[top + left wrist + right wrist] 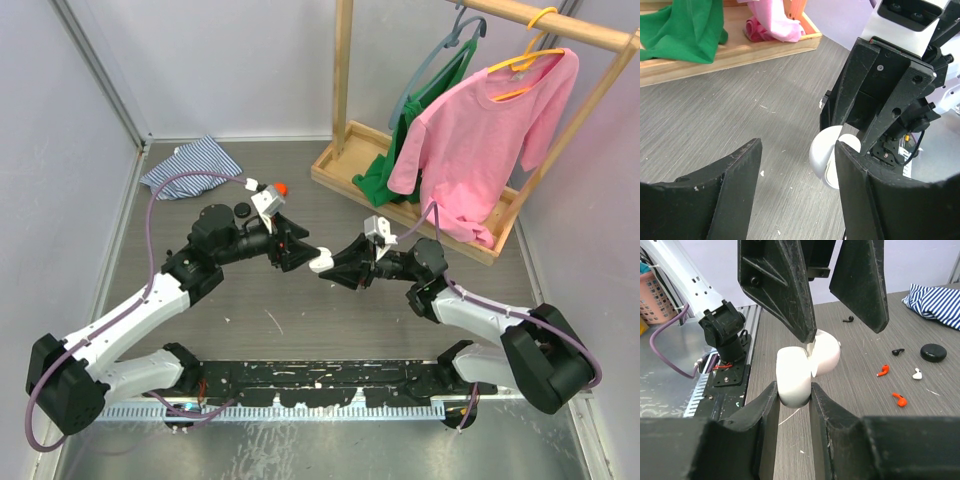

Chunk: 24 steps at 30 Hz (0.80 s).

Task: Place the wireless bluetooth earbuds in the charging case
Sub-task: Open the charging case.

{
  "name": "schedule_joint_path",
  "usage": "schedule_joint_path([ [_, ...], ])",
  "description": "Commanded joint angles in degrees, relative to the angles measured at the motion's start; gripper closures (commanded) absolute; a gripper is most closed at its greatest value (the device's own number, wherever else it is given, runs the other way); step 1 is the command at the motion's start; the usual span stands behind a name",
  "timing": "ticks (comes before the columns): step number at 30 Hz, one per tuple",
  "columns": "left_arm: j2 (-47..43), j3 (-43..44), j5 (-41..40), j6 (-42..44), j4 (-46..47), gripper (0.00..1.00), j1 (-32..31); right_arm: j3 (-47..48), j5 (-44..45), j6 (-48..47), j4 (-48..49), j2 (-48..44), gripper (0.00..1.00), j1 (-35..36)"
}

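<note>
We see the white charging case (794, 371) near the middle of the table (300, 330), between the two arms. The right gripper (794, 388) has its two fingers squeezed tight on the bottom half of the case, one on each side. The lid of the case looks flipped open. The left gripper (799, 145) comes from the other side with its fingers spread wide, and it holds nothing. The tip of one left finger (785, 290) touches the case where the lid meets the bottom. The other left finger stays apart from it. The earbuds lie on the table. In the right wrist view they are at about 3 o'clock from the case: a red-orange earbud (883, 371), a second red-orange earbud (899, 399), a white earbud (916, 373) and two black earbuds (897, 351). A round black puck (933, 352) sits at 1 o'clock from the white earbud. A striped cloth (935, 300) lies farther off at 2 o'clock. In the top view, a wooden rack (343, 70) with a pink shirt (470, 150) stands at 1 o'clock from the case.
</note>
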Motion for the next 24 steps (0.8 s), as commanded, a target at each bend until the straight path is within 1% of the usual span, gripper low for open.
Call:
schedule_joint_path([
  [1, -1.7, 3.0, -2.7, -0.7, -0.4, 0.38, 0.1, -0.6, 2.5, -1.4, 3.7, -1.8, 0.99, 0.3],
  [6, -3.5, 4.0, -10.1, -1.4, -6.4, 0.32, 0.1, -2.0, 6.2, -3.4, 1.9, -2.8, 0.99, 0.3],
  [11, -4.6, 3.0, -22.0, -3.6, -13.1, 0.3, 0.2, -5.7, 10.7, -4.9, 2.2, -5.2, 0.99, 0.3],
  [15, -4.1, 2.5, -32.0, -5.3, -18.8, 0.29, 0.6, -6.8, 13.9, -6.7, 0.7, -6.5, 0.99, 0.3],
  [19, -3.3, 2.0, -37.0, -7.8, -22.7, 0.29, 3.1, -7.9, 16.2, -6.6, 2.1, -6.3, 0.99, 0.2],
  [24, -1.2, 1.0, -39.2, -10.7, -27.3, 0.3, 9.1, -8.5, 17.0, -6.0, 3.9, -5.2, 0.99, 0.3],
])
